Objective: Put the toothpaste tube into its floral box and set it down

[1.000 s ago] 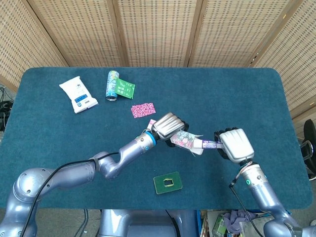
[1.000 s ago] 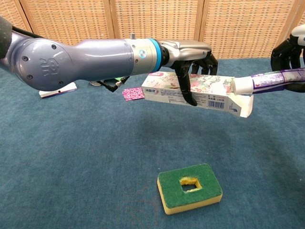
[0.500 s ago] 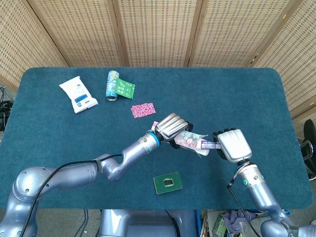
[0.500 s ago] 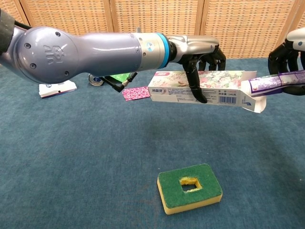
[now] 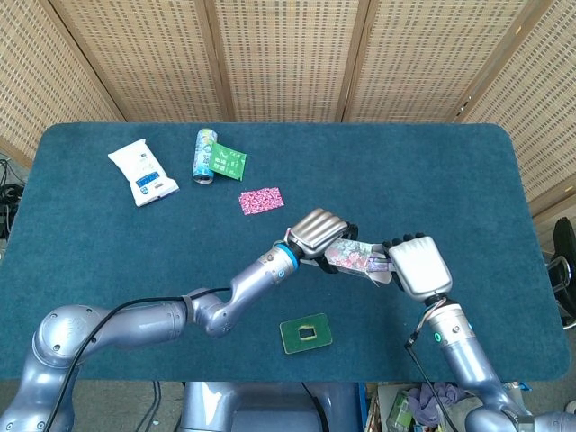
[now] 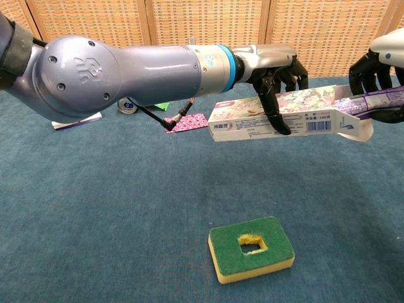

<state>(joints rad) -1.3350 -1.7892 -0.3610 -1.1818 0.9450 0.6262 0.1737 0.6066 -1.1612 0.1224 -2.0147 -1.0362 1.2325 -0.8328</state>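
Toothpaste tube (image 6: pixel 379 100), purple and white, sits partly inside the floral box (image 6: pixel 284 113), its front end past the open flap at the box's right end while the rest sticks out toward the right edge of the chest view. The box hangs in the air, roughly level, near the middle right of both views and well above the table (image 5: pixel 432 180). The left hand (image 5: pixel 317 232) grasps the box from above, fingers (image 6: pixel 274 110) wrapped down over its printed side. The right hand (image 5: pixel 418 266) clasps the rear of the tube, dark fingers curled around it, just beside the box's open end; in the head view the tube is almost wholly hidden between the two hands.

Below them, at the lower centre of both views, a green and yellow sponge (image 6: pixel 251 248) lies flat on the blue cloth, with a rectangular hole in its top. In the upper left of the head view a white wipes pack (image 5: pixel 142 171) lies apart from a light blue can (image 5: pixel 205 155) on its side, which touches a green packet (image 5: pixel 229 162). A small pink patterned sachet (image 5: pixel 261 200) lies just below them, toward the centre.
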